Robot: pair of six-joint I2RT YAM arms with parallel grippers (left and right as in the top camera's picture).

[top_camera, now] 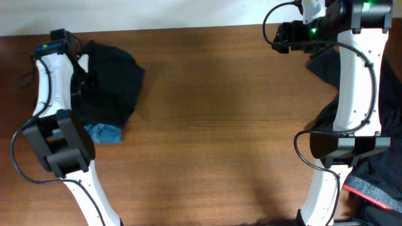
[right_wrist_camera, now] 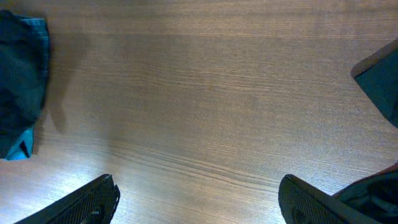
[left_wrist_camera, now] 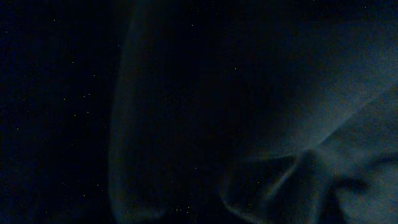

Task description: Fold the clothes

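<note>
Table's left, blk clothes point(top_camera: 116, 81), poss. denim point(top_camera: 103, 133) under

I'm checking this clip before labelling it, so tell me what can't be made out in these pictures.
- Left gripper's fingers: overhead, hidden behind the left arm and black pile; left wrist view is nearly black, cloth against the lens.
- Blue garment: overhead, mostly under the black pile.
- Clothes at right: overhead, cut by the frame edge, partly behind the right arm.

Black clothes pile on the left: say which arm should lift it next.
Left. The left claw sits shut inside the black pile, its camera filled with dark cloth, seemingly gripping fabric. The right claw hangs open over the table, well away.
</note>
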